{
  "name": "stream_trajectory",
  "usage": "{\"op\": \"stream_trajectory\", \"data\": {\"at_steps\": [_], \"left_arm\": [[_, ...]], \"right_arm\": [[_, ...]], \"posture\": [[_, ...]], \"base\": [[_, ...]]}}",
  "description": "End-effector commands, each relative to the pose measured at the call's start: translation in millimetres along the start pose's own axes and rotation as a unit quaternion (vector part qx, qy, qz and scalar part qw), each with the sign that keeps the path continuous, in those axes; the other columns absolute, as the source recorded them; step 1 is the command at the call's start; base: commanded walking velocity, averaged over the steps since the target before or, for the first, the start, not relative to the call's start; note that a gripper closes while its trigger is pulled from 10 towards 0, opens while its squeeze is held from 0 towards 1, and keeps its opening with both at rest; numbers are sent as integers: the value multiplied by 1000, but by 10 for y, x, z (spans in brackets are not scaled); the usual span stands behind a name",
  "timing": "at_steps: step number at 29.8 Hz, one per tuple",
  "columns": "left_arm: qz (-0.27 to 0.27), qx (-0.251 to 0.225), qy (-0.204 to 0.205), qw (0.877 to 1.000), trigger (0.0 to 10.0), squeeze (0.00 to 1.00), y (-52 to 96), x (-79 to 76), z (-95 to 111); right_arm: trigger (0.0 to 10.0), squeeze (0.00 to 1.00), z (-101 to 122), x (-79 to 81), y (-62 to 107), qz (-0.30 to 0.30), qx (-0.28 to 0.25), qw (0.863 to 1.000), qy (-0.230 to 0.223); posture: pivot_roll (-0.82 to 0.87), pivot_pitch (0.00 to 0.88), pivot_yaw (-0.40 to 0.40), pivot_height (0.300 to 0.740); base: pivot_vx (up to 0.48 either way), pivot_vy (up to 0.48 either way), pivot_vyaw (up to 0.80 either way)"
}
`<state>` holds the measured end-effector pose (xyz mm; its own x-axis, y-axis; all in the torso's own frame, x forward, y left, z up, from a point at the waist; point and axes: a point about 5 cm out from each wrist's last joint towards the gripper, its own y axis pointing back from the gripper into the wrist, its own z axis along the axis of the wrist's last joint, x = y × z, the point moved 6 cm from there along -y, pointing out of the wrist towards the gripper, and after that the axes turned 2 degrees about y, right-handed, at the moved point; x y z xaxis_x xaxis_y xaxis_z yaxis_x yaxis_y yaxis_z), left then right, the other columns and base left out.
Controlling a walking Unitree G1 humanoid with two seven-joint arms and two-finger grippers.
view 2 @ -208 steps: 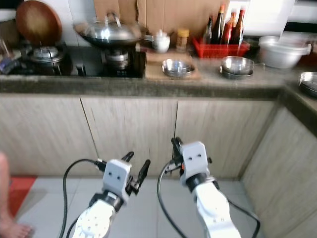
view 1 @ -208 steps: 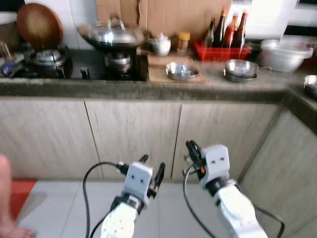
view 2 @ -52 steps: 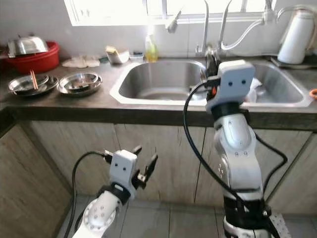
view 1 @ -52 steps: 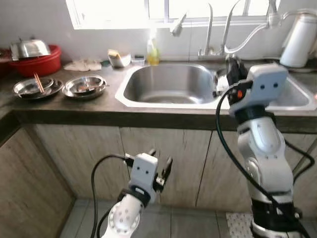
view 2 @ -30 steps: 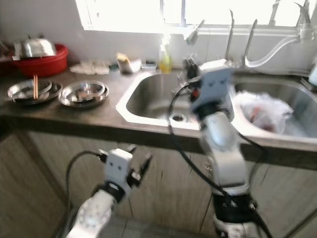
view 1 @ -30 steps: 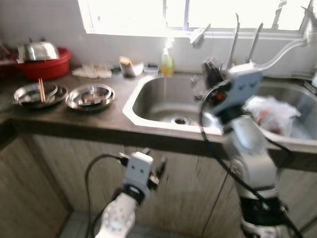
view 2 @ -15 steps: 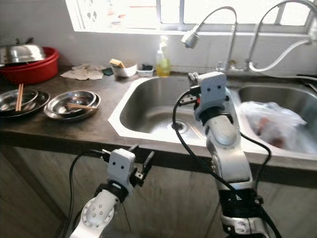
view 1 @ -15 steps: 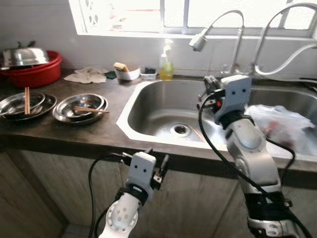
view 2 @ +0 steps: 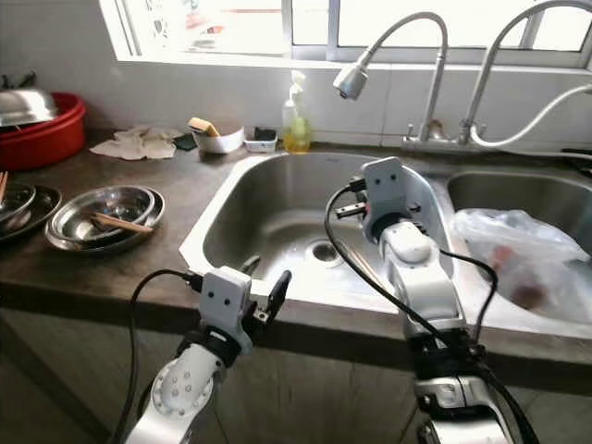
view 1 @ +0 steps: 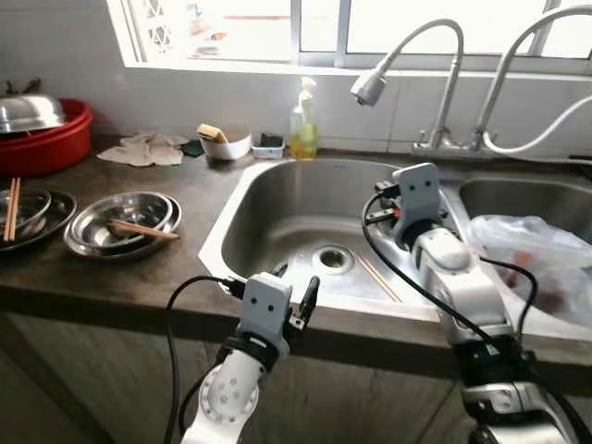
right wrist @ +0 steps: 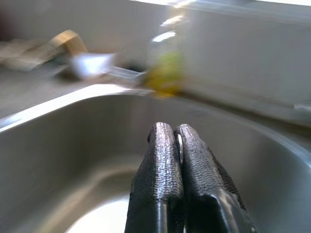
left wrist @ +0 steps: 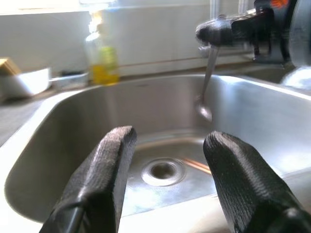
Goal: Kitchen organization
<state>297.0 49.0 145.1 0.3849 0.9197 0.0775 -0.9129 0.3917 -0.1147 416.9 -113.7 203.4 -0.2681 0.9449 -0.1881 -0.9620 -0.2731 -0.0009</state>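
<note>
**Spoon pinched over the left sink basin**

Right jaws: pressed together on the handle of a slim metal spoon (left wrist: 208, 73), held above the rounded stainless-steel sink basin (view 1: 268, 199), near its right wall. Hanging bowl-down, clear of the basin floor. From the right wrist, just a sliver of metal between the two black fingers (right wrist: 163, 165).

Left jaws: spread wide, gripping nothing, low at the front edge of the dark stone tabletop (view 1: 194, 194) and aimed into the same basin towards the round drain (view 1: 331, 259).

On the basin floor, right of the drain: a pair of pale wooden chopsticks (view 1: 379, 277), lying flat.

Above the basin: a curved chrome tap with a spray head (view 1: 370, 86). Behind the basin on the ledge: a yellow soap dispenser bottle (view 1: 302, 129), and left of it a small white bowl (view 1: 227, 143).

In the right-hand basin: a crumpled clear plastic bag (view 1: 536, 250) with something reddish inside, not identifiable.

Left of the sink: a stack of shallow round steel dishes (view 1: 120, 222) with another pair of chopsticks across it, and further back a red plastic tub (view 1: 42, 148).
</note>
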Motion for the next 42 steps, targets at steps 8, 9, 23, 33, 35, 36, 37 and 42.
{"op": "stream_trajectory", "data": {"at_steps": [8, 9, 23, 33, 35, 36, 37, 42], "left_arm": [[2, 6, 2, 1000, 10000, 0, 18, 5, 1], [2, 6, 2, 1000, 10000, 0, 19, 10, -1], [8, 19, 2, 1000, 10000, 0, 67, 24, -47], [11, 20, 3, 1000, 10000, 0, 68, 22, -57], [12, 21, 3, 1000, 10000, 0, 73, 23, -58], [12, 22, 3, 1000, 10000, 0, 82, 23, -60], [13, 23, 3, 1000, 10000, 0, 89, 22, -64], [6, 28, 5, 1000, 10000, 0, 119, -21, -90]], "right_arm": [[10000, 0, -363, 63, -86, 18, 94, 994, 50], [10000, 0, -414, 42, -84, 14, 105, 993, 58], [10000, 1000, -575, 60, -27, 21, 125, 989, 80], [10000, 0, -512, 19, 44, -17, 94, 994, 58], [10000, 0, -399, 7, 68, -28, 65, 996, 49], [10000, 0, -280, 7, 96, -33, 33, 998, 34], [10000, 0, -185, 1, 134, -38, 7, 999, 28], [10000, 0, 83, -34, 379, -65, -77, 995, 8]], "posture": [[24, 0, -68, 740], [24, 0, -68, 740], [27, 0, -72, 740], [22, 0, -70, 740], [22, 0, -71, 740], [22, 0, -71, 740], [25, 0, -73, 740], [21, 0, -68, 740]], "base": [[0, 0, 0], [0, 0, 0], [0, 0, 0], [0, 0, 0], [0, 0, 0], [0, 0, 0], [0, 0, 0], [0, 0, 0]]}}
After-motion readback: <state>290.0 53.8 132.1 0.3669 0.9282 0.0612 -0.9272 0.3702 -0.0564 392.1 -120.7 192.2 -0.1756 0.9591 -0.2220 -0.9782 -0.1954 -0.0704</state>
